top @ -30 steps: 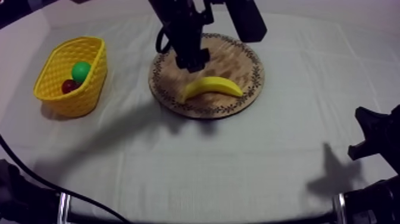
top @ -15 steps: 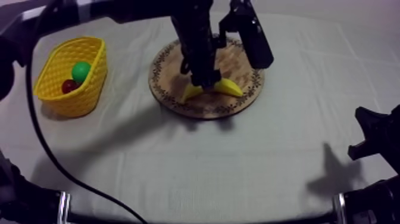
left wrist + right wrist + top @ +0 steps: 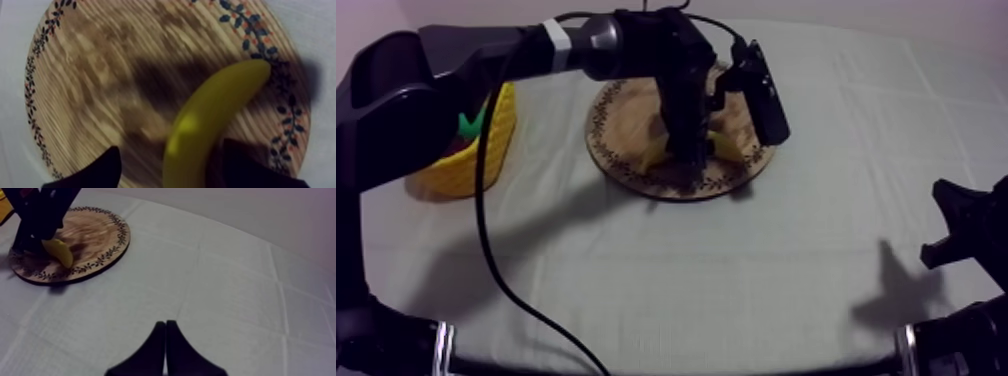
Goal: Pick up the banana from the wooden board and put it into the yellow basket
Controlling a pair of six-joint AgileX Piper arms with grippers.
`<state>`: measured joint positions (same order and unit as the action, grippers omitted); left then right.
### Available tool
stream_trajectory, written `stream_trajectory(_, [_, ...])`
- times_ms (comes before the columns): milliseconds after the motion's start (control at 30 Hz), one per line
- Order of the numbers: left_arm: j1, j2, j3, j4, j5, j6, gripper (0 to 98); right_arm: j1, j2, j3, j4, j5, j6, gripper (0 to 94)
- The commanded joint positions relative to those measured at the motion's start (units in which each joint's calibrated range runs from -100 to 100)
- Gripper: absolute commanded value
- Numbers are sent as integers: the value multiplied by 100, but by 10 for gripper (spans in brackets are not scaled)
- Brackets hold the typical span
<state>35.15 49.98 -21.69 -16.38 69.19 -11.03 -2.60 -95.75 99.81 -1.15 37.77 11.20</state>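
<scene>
The banana lies flat on the wooden board, and one end reaches the leaf pattern of the board's rim. Our left jaws are down at the board, open and straddling the banana. One black finger stands clear of the fruit, with bare wood between them. The other finger sits just beside the banana's opposite flank, and we cannot tell whether it touches. Nothing is clamped, and the banana rests on the wood. From above, our left arm comes in from the upper left and drops onto the board. It covers the banana's middle, so a yellow end shows on either side of it, on the half of the board nearer the camera. The yellow basket stands off the board's left side and apart from it, partly hidden under that arm. A green toy is just visible inside. The board and basket sit on the tabletop under its pale cloth. Our right arm rests low, well apart from the board on its right. Our right jaws are closed on nothing, the two fingers lying together as a narrow wedge over bare cloth, pointed past the board's edge.
</scene>
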Motion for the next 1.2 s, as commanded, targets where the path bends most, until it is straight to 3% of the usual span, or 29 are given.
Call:
stream_trajectory(0, [-9,124,-100,-19,-38,-1,737,0,0,-3,0,-3,1,3])
stream_trajectory(333, [-108,525,-444,8,-107,-72,630,0,0,-3,0,-3,1,3])
stream_trajectory(600, [-118,610,-525,47,-76,-157,353,-1,0,-3,0,-3,1,3])
stream_trajectory(700, [-113,602,-524,62,-55,-179,295,-1,0,-3,0,-3,1,3])
stream_trajectory(1033, [-150,-56,-280,175,-1,-30,232,0,0,-3,0,-3,1,3])
stream_trajectory(1167, [-215,-915,-17,216,10,211,228,0,0,-3,0,-3,1,3])
